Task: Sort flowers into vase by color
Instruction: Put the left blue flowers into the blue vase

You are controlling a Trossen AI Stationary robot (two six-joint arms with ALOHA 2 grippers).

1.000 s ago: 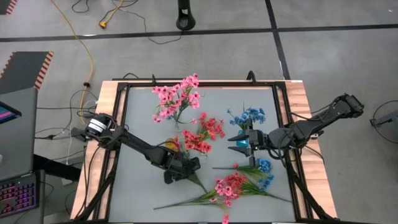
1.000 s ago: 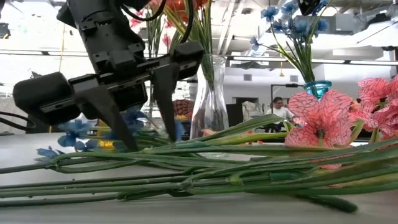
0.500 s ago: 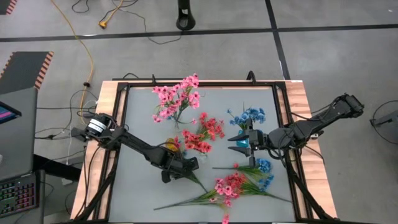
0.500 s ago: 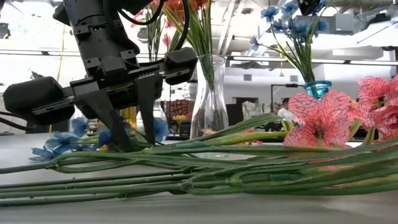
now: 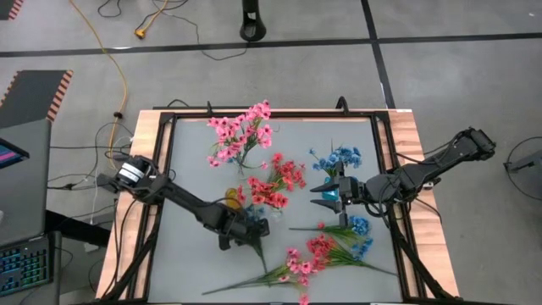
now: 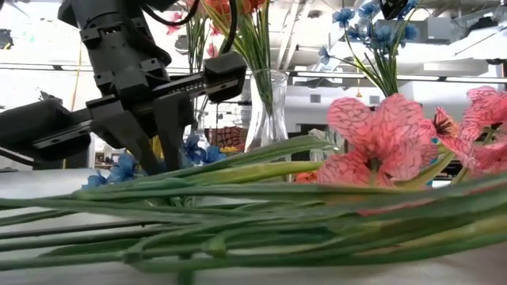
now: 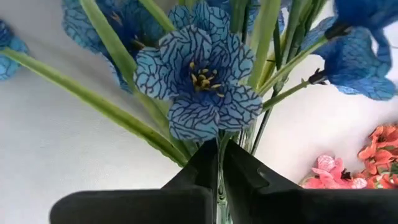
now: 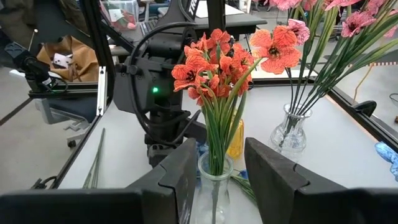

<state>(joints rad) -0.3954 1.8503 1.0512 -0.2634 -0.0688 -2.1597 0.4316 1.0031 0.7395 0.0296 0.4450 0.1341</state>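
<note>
Three vases hold flowers: pink (image 5: 241, 131), coral-red (image 5: 275, 180) and blue (image 5: 337, 158). Loose pink (image 5: 306, 256) and blue (image 5: 361, 235) sprays lie in a pile at the near right, their long green stems (image 6: 238, 214) flat on the table. My left gripper (image 5: 248, 227) is at the pile's left end, shut on a blue flower (image 7: 199, 78). My right gripper (image 5: 324, 196) hangs open above the table between the coral-red and blue vases, holding nothing. My left gripper pinches the blue flower's thin green stem (image 7: 219, 163) between its two fingers, just below the blossom. The fingers (image 6: 146, 146) slant down from the table's left. The blue blossoms (image 6: 194, 150) stand just past the fingertips, low over the other stems.
A small yellow vase (image 5: 231, 199) stands just beyond my left gripper, beside the coral-red vase (image 8: 212, 180). A black frame (image 5: 165, 169) rims the grey table. The table's near left is bare.
My left gripper has shut on the blue flower's stem and rolled a little. The blue blossoms have been drawn together and up at the fingertips. The loose pile has shifted: the pink blossoms and long stems have slid a little toward the near left.
</note>
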